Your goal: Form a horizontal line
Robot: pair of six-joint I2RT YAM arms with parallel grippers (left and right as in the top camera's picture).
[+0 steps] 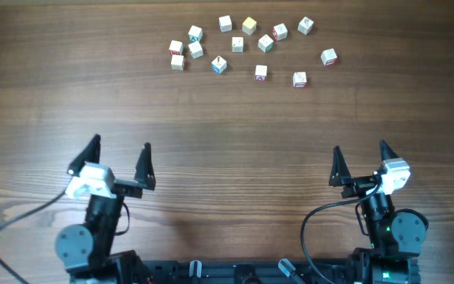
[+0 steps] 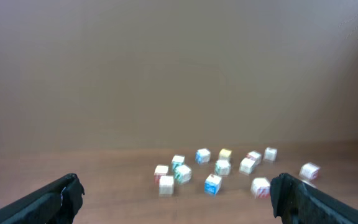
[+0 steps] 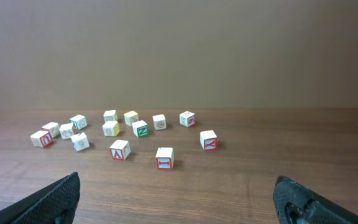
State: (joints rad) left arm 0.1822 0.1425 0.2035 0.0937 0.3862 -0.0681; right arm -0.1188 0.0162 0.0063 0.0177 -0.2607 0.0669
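My left claw (image 1: pixel 120 143) and right claw (image 1: pixel 359 147) hang spread, empty; small whitish letter-marked cubes (image 1: pixel 237 44) scatter upper-centre on brown wooden bench (image 1: pixel 227 134), lettering illegible.

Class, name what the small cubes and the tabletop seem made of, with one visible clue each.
The cubes: probably painted wood, possibly plastic; matte whitish faces, coloured printed marks, crisp edges. The tabletop: wood or wood-look laminate; brown streaked grain, low sheen.
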